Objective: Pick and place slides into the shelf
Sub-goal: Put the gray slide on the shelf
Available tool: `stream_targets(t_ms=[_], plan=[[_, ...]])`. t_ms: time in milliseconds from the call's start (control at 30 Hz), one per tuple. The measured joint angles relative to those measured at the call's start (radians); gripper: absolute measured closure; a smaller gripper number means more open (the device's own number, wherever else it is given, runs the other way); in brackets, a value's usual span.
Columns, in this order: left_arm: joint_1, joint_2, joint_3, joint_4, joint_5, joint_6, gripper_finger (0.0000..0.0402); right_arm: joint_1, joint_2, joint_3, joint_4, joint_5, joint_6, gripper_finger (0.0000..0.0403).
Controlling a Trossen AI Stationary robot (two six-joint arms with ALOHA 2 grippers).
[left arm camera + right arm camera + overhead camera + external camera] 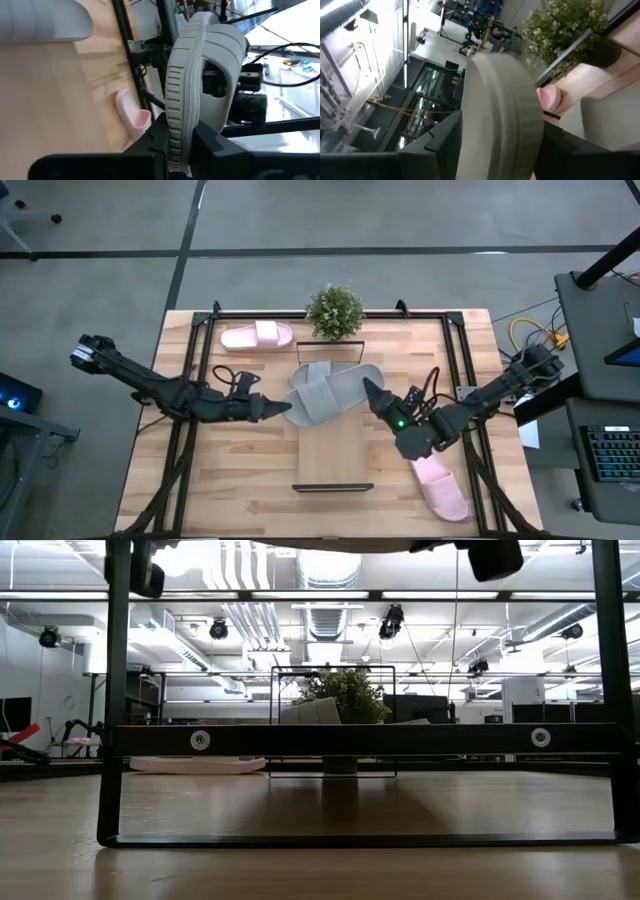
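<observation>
From above, the left arm reaches in from the left side of the surface, and the left gripper has its jaws clamped on the edge of a grey slide; the left wrist view shows that slide standing on edge, its ribbed sole pinched between the two dark fingers. Behind the left arm, near the back edge of the surface, a pink slide lies flat, and it also shows as a low pale shape in the low view. In the middle, the shelf runs from front to back as a long light board with thin black wire at its ends, and a small potted plant stands just beyond its far end. Both grey slides sit over the far part of the shelf, overlapping each other. The second grey slide is held by the right gripper, whose jaws are opening around its edge; the right wrist view shows its thick sole between the fingers. The right arm comes in from the right, and the second pink slide lies near the front right corner, partly under that arm
</observation>
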Motion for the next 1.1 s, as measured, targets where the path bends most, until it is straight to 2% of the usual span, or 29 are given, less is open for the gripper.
stream_targets(t_ms=[400,667,1100], plan=[[0.0,-0.107,0.0,-0.204,0.031,0.002,0.0382,0.009,-0.115,0.0,-0.001,-0.176,-0.304,0.0213],[-0.002,-0.075,-0.004,-0.297,0.175,-0.009,0.0382,0.009,-0.169,0.0,-0.032,-0.191,-0.376,0.0213],[0.001,-0.049,-0.004,-0.331,0.158,-0.007,0.0382,0.009,-0.179,0.0,-0.04,-0.228,-0.404,0.0213]])
